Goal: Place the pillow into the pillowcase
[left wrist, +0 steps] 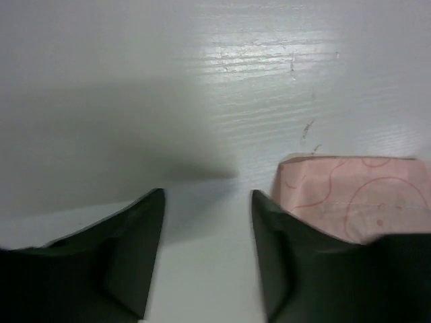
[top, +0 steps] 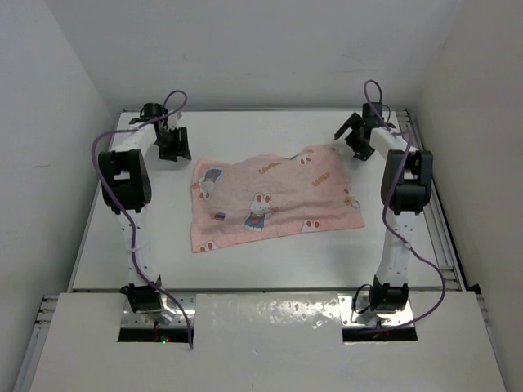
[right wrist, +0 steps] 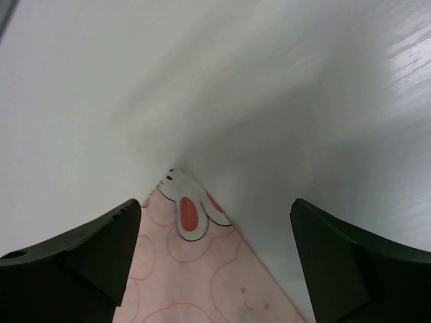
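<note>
The pink bunny-print pillowcase [top: 274, 200] lies flat in the middle of the table. The brown pillow does not show in any view. My left gripper [top: 174, 147] is open and empty just off the pillowcase's far left corner; in the left wrist view that corner [left wrist: 350, 195] lies beside the right finger [left wrist: 283, 262]. My right gripper [top: 357, 140] is open and empty over the far right corner; in the right wrist view that corner [right wrist: 195, 249] lies between the spread fingers.
The white table [top: 270, 131] has raised side walls. Rails run along the right edge [top: 441, 220]. A white panel [top: 261, 335] covers the near edge round the arm bases.
</note>
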You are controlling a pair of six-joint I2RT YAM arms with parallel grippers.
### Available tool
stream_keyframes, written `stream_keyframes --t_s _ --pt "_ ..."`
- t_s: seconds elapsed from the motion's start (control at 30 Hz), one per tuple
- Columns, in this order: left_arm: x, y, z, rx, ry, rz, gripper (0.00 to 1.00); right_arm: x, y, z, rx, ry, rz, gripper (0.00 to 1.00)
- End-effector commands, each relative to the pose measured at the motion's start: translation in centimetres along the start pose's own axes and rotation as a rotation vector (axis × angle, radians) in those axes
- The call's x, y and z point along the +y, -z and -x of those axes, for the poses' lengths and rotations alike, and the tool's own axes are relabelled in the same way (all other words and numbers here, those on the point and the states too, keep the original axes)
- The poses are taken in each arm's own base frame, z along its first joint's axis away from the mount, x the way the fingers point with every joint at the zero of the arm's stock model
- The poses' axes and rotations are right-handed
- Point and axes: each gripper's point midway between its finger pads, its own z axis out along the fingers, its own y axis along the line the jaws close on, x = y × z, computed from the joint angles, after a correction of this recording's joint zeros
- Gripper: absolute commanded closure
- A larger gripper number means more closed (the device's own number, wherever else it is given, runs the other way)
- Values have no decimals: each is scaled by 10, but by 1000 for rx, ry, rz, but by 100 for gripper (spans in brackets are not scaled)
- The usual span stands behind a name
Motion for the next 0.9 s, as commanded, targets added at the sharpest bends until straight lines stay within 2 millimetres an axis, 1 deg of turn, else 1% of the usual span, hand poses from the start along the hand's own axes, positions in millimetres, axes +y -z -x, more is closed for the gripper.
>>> stream_keyframes --t_s 0.0,0.07,0.1,0.13,0.2,0.23,0.27,0.3,0.33,0.37,0.4,0.43,0.47,0.5,0.53,0.57,0.6,0.63,0.73,0.77,0.8,0.83,0.87 --pt "-26 23 -4 -1 -43 -77 43 -22 25 7 -16 107 -70 1" --pt "-32 19 -11 5 -43 -99 36 -33 37 2 -16 137 -104 1" --pt "-38 14 -14 13 -50 -113 35 -37 42 -2 -14 154 -115 1" --pt "-44 10 -18 25 -52 -130 33 -48 52 -12 -2 180 -135 1" --pt "-65 0 -21 44 -73 -193 33 -60 60 -24 9 196 -151 1" --pt "-70 -3 -22 53 -84 -205 33 -72 71 -36 25 202 -167 1" --pt "-71 -10 -25 74 -92 -197 33 -77 74 -40 24 201 -169 1" --pt "-74 -13 -27 84 -102 -196 34 -82 78 -46 32 200 -170 1" --pt "-74 -13 -27 88 -111 -204 36 -91 87 -57 44 193 -177 1" --pt "-74 -16 -32 103 -106 -207 39 -91 90 -59 39 188 -165 1" --pt "-87 -18 -35 115 -127 -219 43 -94 94 -64 44 189 -163 2" --pt "-87 -18 -37 118 -132 -219 54 -104 96 -77 66 187 -177 2" --pt "-86 -20 -40 127 -133 -209 62 -101 103 -74 45 184 -164 2" --pt "-86 -22 -42 135 -136 -199 70 -102 105 -75 42 186 -162 1" --pt "-85 -22 -42 138 -139 -188 89 -107 107 -78 47 185 -171 1" --pt "-85 -24 -45 151 -136 -184 100 -109 109 -78 49 181 -175 1" --pt "-84 -24 -43 143 -131 -183 100 -108 112 -77 53 180 -159 1" --pt "-84 -24 -41 139 -125 -183 100 -114 113 -77 62 164 -155 1" --pt "-78 -18 -15 62 -110 -124 100 -120 124 -68 39 128 -115 1" --pt "-69 -13 6 -13 -117 -62 100 -122 127 -63 19 127 -109 1" --pt "-64 -9 18 -54 -111 -28 100 -125 134 -57 -4 133 -105 1" --pt "-55 -4 28 -89 -95 24 100 -126 137 -55 -13 139 -104 1" --pt "-53 1 43 -142 -101 44 100 -127 140 -52 -23 148 -103 1"
